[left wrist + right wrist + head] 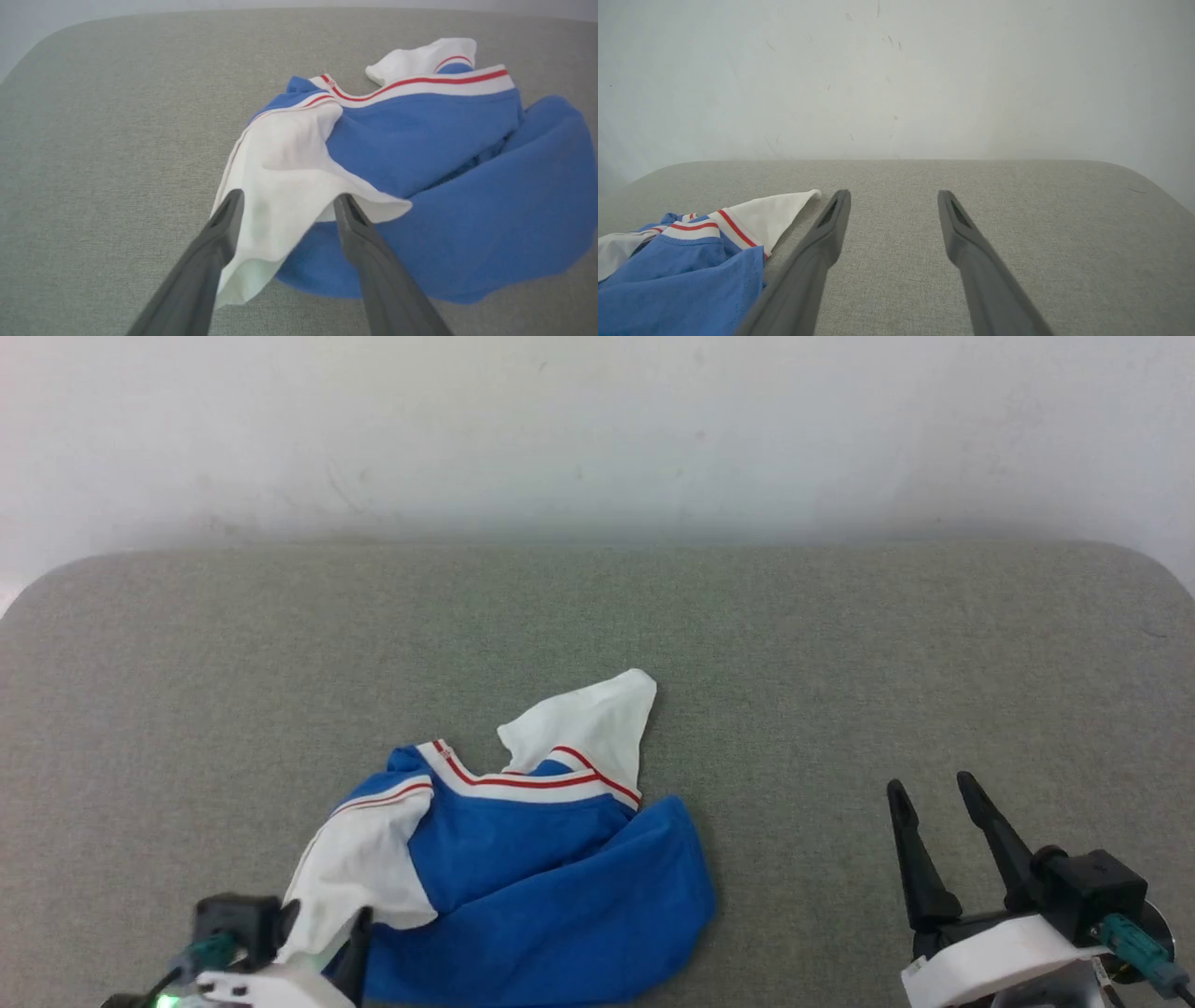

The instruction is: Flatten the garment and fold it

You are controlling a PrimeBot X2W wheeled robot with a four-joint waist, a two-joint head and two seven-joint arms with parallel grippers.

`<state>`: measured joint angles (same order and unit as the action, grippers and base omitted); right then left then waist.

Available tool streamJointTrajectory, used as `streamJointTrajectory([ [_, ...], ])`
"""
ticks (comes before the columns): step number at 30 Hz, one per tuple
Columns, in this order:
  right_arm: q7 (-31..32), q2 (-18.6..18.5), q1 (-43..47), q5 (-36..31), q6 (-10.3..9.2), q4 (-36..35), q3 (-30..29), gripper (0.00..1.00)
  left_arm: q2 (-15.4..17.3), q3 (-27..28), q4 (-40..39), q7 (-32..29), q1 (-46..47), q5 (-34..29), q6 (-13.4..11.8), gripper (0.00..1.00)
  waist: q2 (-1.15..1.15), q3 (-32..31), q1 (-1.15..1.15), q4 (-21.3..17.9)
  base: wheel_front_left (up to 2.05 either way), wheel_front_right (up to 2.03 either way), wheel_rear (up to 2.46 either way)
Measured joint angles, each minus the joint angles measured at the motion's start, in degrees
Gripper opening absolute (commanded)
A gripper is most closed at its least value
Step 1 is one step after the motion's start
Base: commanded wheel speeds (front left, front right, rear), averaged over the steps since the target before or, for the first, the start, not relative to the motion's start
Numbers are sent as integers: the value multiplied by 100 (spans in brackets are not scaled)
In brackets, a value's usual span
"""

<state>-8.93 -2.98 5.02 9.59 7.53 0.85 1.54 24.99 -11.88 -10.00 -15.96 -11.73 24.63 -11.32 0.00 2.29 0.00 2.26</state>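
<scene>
Head view: the garment (523,868) lies crumpled on the near left of the grey table (840,644). Its blue body is bunched, and its near part runs off the bottom of the picture.
Far sleeve (597,719): white, thrown up toward the wall side, lying beyond the collar trim (523,782).
Left hand (322,933): released, with its fingers spread to either side of the near white sleeve (289,163). It has not clenched. I cannot tell whether the fingers touch the cloth.
Right hand (932,786): released and empty, over bare table well to the right of the garment.
Risk, grip: if the left hand closes here it may catch the blue layer under the sleeve as well, so the bunch would lift as one lump instead of opening.
Risk, pull: with only one hand on the cloth, a tug would likely drag the whole heap across the table. The folds would stay in.
Risk, slip: a shallow pinch on the loose sleeve edge could let go mid-pull.
Writing: none can be read. The blue side that shows is plain, and a small red mark at the collar is too small to make out.
</scene>
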Motion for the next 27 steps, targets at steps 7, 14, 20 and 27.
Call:
streamJointTrajectory([
  [7, 31, 1, 19, 0, 0, -4, 22, 100, 567, -1055, -455, -1100, 293, -612, 702, 100, 0, -68, 0, 28, 0, 0, 0],
  [14, 32, 0, 30, 0, 0, -10, 30, 100, 812, -1460, -436, -1489, 701, -990, 1073, 100, 0, -76, 1, -48, 0, 0, 0],
  [20, 32, 1, 52, 0, 0, -20, 42, 100, 958, -1459, -289, -1584, 984, -1165, 1089, 100, 0, -31, 0, -120, 0, 0, 0],
  [27, 31, 0, 49, 1, 0, -36, 60, 100, 1091, -1350, 214, -1561, 1198, -1211, 1124, 0, 0, 68, 0, -194, 0, 0, 0],
])
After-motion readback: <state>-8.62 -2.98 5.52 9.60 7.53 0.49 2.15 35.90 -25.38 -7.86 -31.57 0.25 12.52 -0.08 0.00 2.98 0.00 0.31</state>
